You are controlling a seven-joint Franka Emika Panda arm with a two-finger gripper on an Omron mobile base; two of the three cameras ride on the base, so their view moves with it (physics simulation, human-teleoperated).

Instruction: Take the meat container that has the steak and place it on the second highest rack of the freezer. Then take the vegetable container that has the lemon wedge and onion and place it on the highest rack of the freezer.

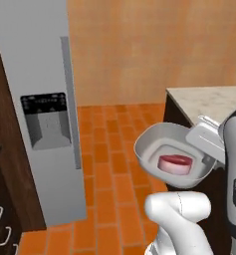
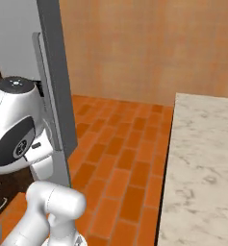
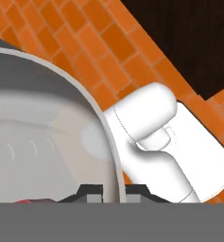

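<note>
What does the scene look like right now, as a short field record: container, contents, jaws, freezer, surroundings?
container: white meat container, held up in the air, tilted toward the camera
contents: steak lying inside
jaws: gripper shut on the container's rim
freezer: grey freezer at left, door closed, racks hidden
surroundings: marble counter at right, orange tile floor below

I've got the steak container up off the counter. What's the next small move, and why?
Probably swing the arm left toward the freezer, keeping the container level. The fingers pinch its rim, and it hangs over the brick floor beside the counter with the steak inside. The freezer stands to the left, but its door looks closed, so the racks cannot be reached yet.
</note>
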